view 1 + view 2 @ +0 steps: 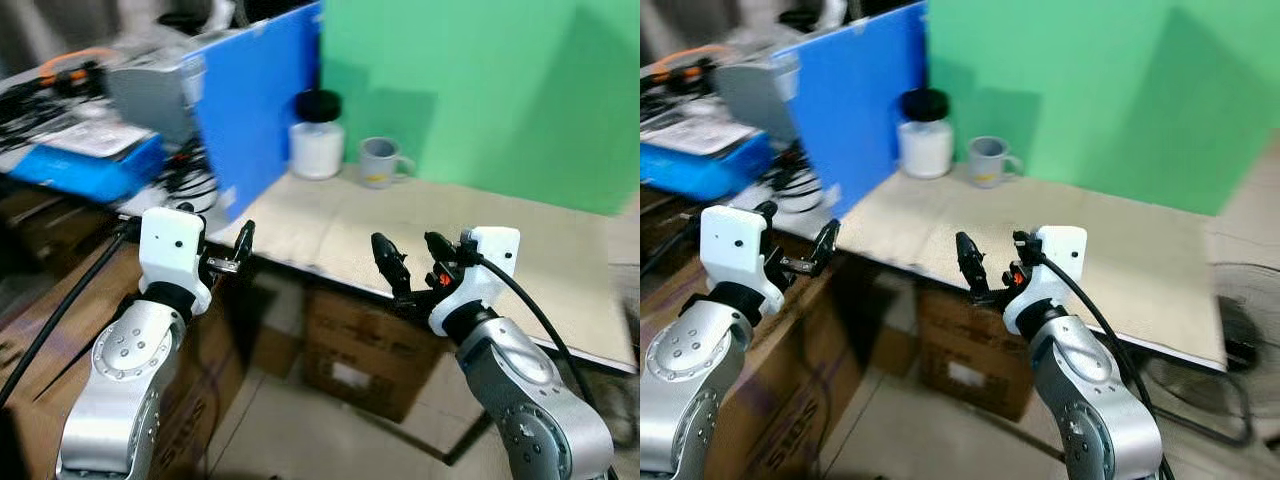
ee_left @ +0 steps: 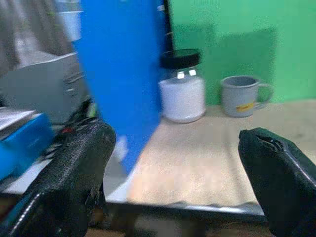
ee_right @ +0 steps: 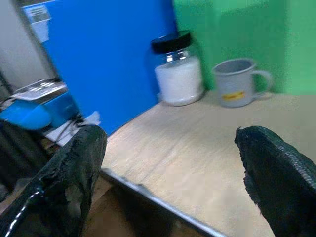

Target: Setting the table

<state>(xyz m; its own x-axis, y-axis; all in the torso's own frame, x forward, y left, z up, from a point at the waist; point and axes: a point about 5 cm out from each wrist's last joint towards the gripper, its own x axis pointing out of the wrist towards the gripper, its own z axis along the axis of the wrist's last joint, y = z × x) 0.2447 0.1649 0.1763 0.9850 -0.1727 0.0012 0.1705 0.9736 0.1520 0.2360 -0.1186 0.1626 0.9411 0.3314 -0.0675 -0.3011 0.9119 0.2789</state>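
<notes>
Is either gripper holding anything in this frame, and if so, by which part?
Nothing is held. The left gripper and right gripper are both open with nothing between the fingers, short of the table. The jar and mug stand untouched at its far edge.

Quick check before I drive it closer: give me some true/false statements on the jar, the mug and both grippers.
1. The white-filled glass jar with the black lid stands beside the grey mug. True.
2. The mug lies tipped on its side. False: it stands upright.
3. The right gripper grips the mug. False: it is open and empty, at the near edge of the beige table.
4. The left gripper is open, holding nothing. True.
</notes>
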